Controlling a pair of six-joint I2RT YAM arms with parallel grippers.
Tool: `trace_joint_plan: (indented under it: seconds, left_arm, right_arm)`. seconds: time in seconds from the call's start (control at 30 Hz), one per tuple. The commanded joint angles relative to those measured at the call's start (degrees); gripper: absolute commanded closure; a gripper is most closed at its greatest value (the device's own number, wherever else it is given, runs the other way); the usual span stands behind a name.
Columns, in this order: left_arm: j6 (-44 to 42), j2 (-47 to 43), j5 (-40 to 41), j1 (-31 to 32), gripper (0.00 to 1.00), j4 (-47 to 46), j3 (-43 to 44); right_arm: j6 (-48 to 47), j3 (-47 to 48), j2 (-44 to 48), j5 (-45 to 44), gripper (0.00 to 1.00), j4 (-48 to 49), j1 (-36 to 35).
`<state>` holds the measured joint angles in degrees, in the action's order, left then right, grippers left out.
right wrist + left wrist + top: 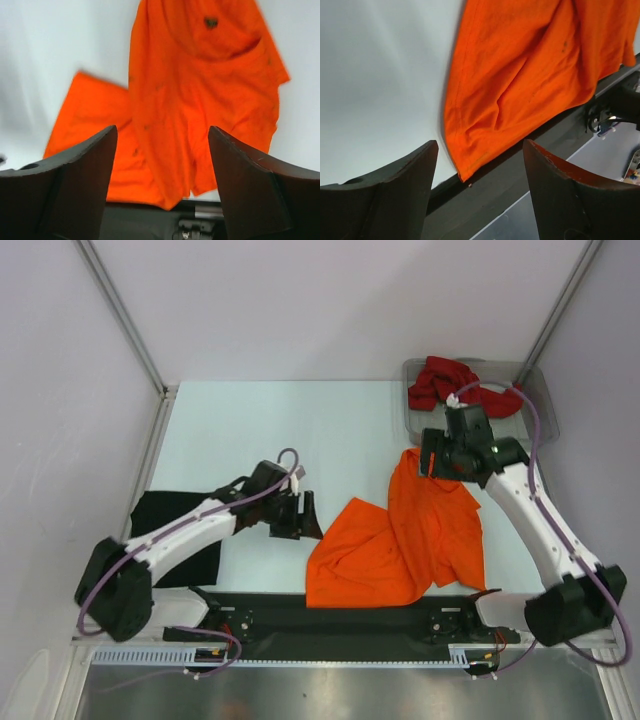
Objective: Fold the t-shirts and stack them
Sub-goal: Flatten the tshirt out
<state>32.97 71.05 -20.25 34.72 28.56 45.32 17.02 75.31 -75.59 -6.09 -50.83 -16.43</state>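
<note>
Pale table point(260, 420), one orange t-shirt point(400, 540), one black t-shirt point(198, 565), one red t-shirt point(445, 380), left pincer point(480, 142) wide, right pincer point(162, 129) wide

The first t-shirt point(400, 540) lies on the table point(270, 420) at the lower centre-right of the top view, near the front edge. A second t-shirt point(165, 515) lies at the lower left, and a third t-shirt point(450, 380) sits in the tray point(535, 400) at the upper right.

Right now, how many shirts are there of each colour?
Orange shirt: 1
Dark red shirt: 1
Black shirt: 1
Total: 3
</note>
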Motion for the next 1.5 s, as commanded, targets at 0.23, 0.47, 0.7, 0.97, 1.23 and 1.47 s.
trace_joint_plan:
  seconds: [0.23, 0.47, 0.7, 0.97, 1.23, 1.47]
  left_arm:
    - [-3.34, 26.29, 7.94, 5.35, 0.23, -10.01, 13.99]
    - [-3.88, 40.3, 3.99, 6.94, 0.35, -10.98, 22.96]
    - [-3.44, 42.07, 4.52, 6.07, 0.97, -13.61, 24.02]
    - [-5.2, 36.72, 8.65, -7.28, 1.0, -10.72, 27.09]
    - [-10.82, 39.95, 11.28, -17.31, 1.0, -4.48, 39.65]
    - [-12.49, 37.35, 16.55, -18.2, 0.52, 2.55, 41.17]
  right_arm:
    - [6.89, -17.56, 19.6, 10.39, 0.22, -5.33, 5.25]
    - [5.75, -17.65, 21.19, 9.69, 0.22, -7.79, 5.7]
    - [5.39, -18.7, 18.29, 8.81, 0.22, -6.13, 6.14]
    - [8.12, -18.53, 7.49, 11.44, 0.23, -0.25, 6.41]
    - [9.44, -14.75, -5.86, 15.05, 0.25, 2.84, 6.41]
    - [9.96, -14.22, -8.96, 12.42, 0.28, 1.79, 6.41]
